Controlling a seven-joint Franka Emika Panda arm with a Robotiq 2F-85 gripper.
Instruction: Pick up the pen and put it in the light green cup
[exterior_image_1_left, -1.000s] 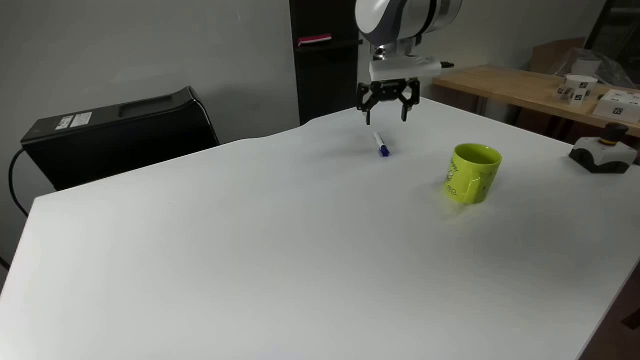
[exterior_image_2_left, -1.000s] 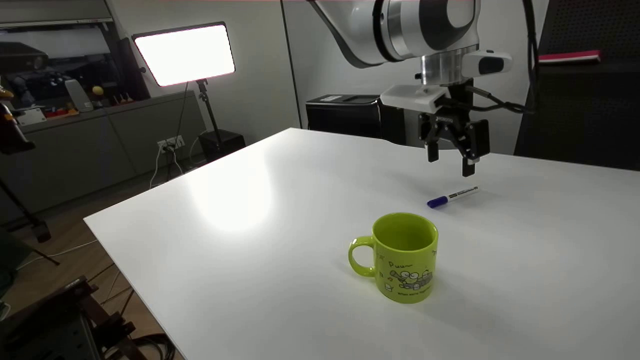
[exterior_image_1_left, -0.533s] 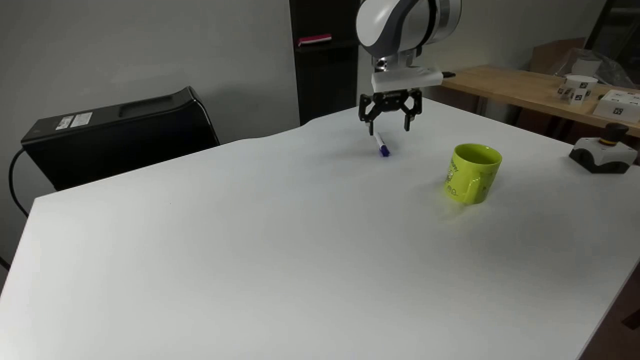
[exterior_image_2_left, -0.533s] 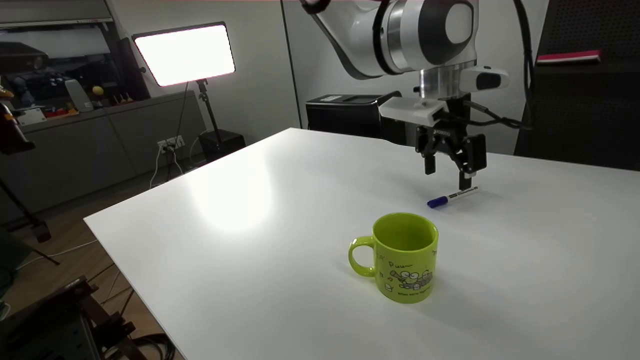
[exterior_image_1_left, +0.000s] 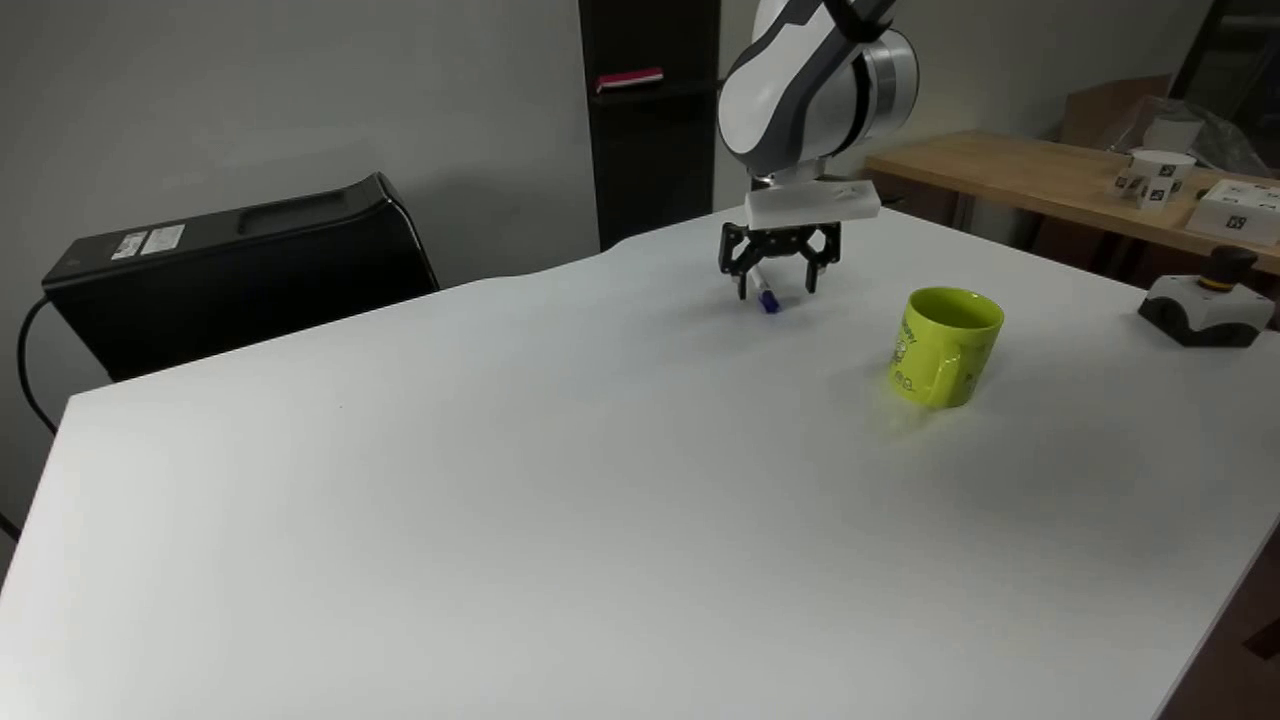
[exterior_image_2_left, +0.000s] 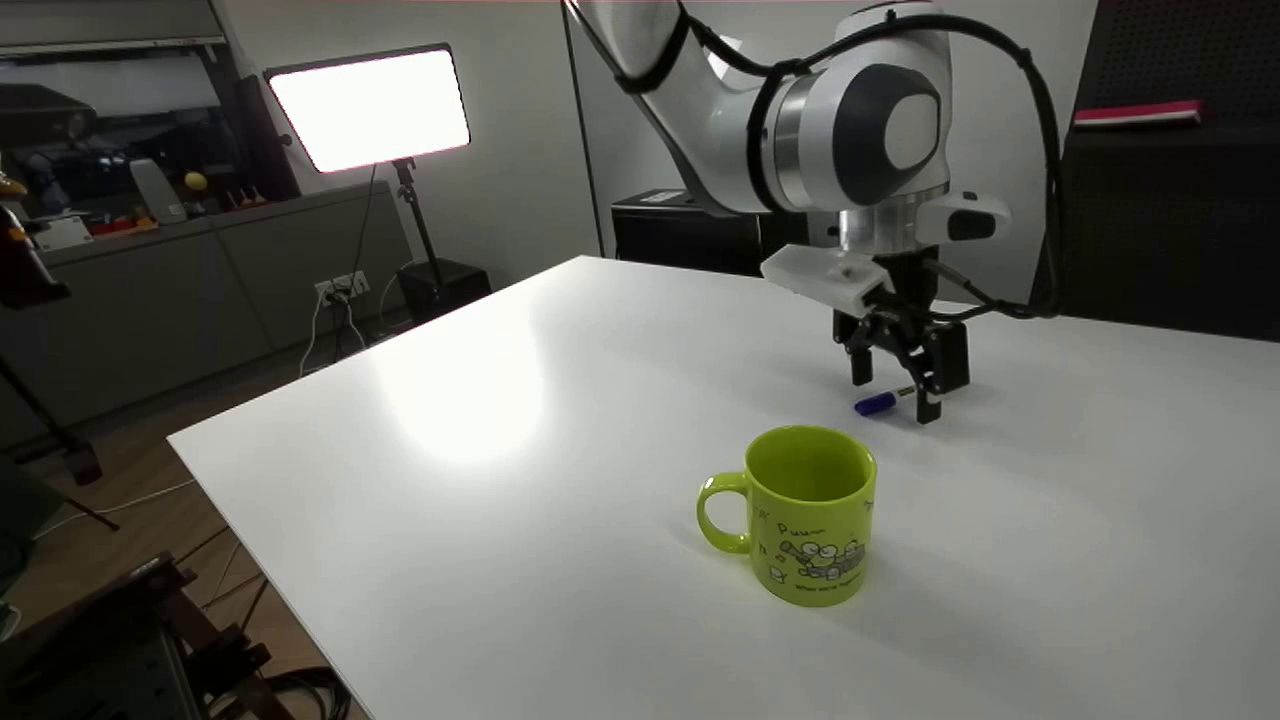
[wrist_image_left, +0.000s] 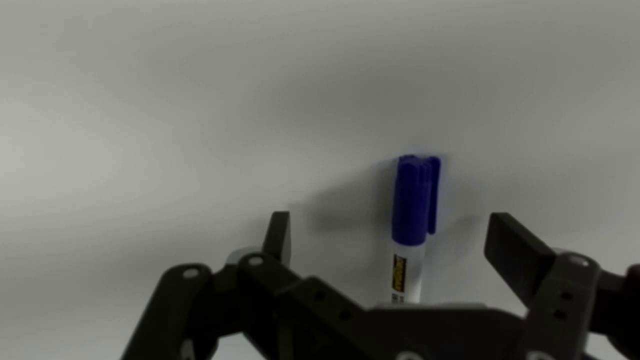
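The pen lies flat on the white table, with a blue cap and a white barrel; it shows in both exterior views (exterior_image_1_left: 768, 301) (exterior_image_2_left: 876, 403) and in the wrist view (wrist_image_left: 410, 210). My gripper (exterior_image_1_left: 777, 288) (exterior_image_2_left: 895, 398) (wrist_image_left: 390, 217) points down, low over the table, and is open. Its fingers stand on either side of the pen, apart from it. The gripper's body hides the pen's rear end in the wrist view. The light green cup (exterior_image_1_left: 945, 350) (exterior_image_2_left: 812, 530) stands upright with its opening up, apart from the gripper; it is out of the wrist view.
The white table (exterior_image_1_left: 500, 500) carries a stop button box (exterior_image_1_left: 1208, 305) at one edge. A wooden table (exterior_image_1_left: 1000, 165) with a white cup and box stands behind. A black case (exterior_image_1_left: 240, 265) stands beyond the table edge. A light panel (exterior_image_2_left: 370, 110) stands in the background.
My gripper has come down from above the pen until its fingers are low on both sides of it. It has stayed open. The pen and the cup have not moved.
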